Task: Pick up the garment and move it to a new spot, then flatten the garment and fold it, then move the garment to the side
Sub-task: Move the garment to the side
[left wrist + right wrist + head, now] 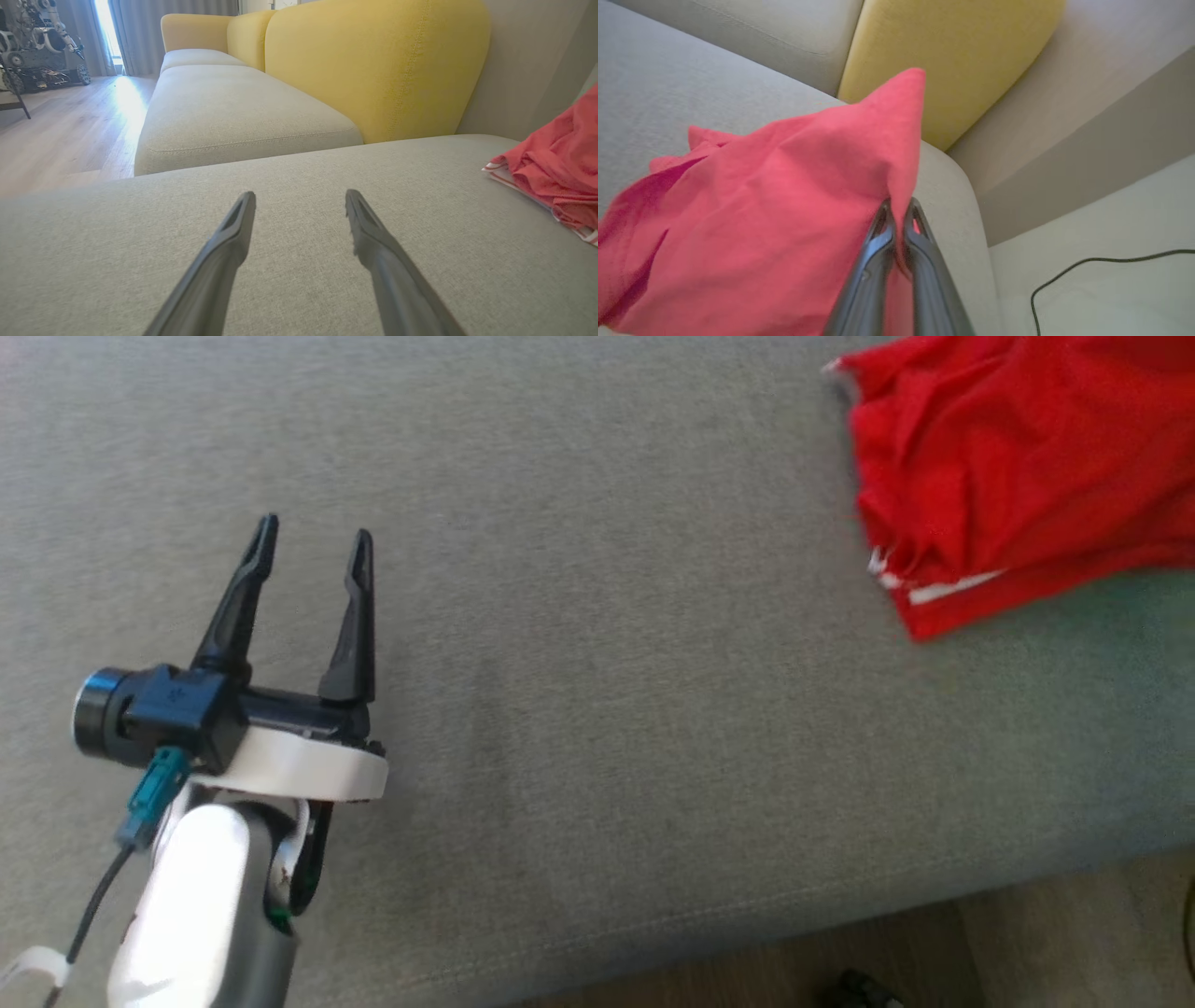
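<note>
The garment [1018, 476] is red cloth with a white trim, crumpled at the far right of the grey seat cushion [597, 663]. It lies at the right edge [556, 172] in the left wrist view. My left gripper [313, 546] hovers open over the left of the cushion, well apart from the cloth, with nothing between its fingers [238, 224]. In the right wrist view my right gripper [899, 207] is shut on a fold of the garment [784, 196], which rises in a peak from the pinch.
Yellow back cushions [373, 65] stand behind the seat, with another seat section [224, 107] beyond. The cushion's front edge [747, 915] drops to a wooden floor. A black cable [1087, 270] lies on the pale floor past the sofa's end. Equipment [37, 51] stands by the window.
</note>
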